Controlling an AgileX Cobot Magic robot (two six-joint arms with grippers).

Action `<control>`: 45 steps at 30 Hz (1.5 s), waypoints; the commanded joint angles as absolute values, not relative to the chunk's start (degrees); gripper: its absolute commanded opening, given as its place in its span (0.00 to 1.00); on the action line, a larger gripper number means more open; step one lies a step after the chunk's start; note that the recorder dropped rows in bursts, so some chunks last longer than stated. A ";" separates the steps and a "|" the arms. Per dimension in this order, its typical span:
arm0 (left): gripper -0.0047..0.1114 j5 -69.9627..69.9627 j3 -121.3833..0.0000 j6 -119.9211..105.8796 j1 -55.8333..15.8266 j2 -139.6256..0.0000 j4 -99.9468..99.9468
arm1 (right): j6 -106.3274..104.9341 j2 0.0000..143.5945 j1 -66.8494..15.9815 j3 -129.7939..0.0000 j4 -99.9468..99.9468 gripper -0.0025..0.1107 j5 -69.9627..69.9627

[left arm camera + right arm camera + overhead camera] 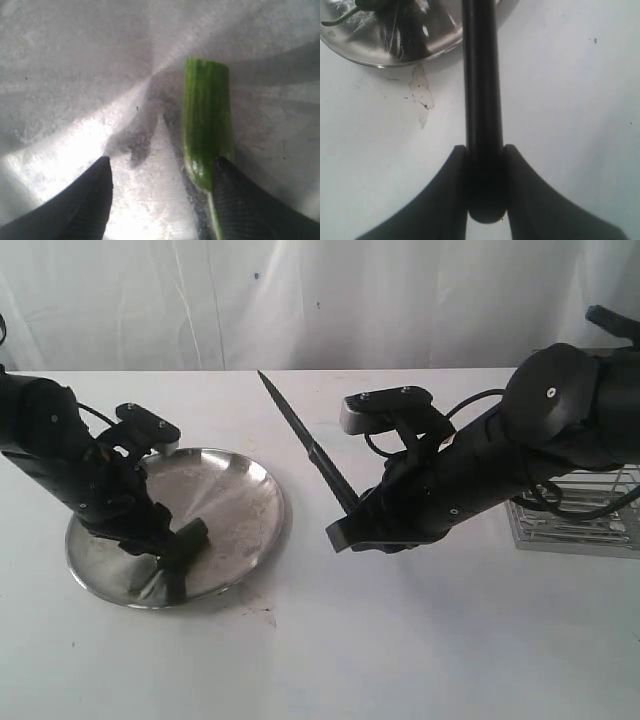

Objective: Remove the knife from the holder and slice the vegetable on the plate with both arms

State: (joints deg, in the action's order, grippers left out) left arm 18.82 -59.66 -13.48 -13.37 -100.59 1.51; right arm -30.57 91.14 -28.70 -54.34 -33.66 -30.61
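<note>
On the table [420, 640], the right hand [485, 185] is gripping the knife [305, 440] by the butt of its handle, both fingers pressed flat against it. The blade is pointing up and away toward the backdrop, well clear of the plate [255, 490], probably so it can be swung over without sweeping anything. The holder [575, 510] is standing behind the right arm, partly hidden by it.

The left hand [160, 200] is resting low inside the plate with its fingers spread apart, not clamped on anything. One finger [250, 205] is touching the stem end of the vegetable [207, 130]; the other is sitting apart on bare steel. That looks like bracing, keeping the vegetable from rolling while leaving its free end, already showing a flat cut face, open to the blade.

No writing is readable in any view; the arm labels are not legible here. A small stain is marking the table just beside the plate's rim.
</note>
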 commanded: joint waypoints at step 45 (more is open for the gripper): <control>0.12 23.61 -67.75 -29.56 -13.22 -109.56 -3.49 | -30.57 90.89 -28.55 -54.78 -34.05 0.02 -29.75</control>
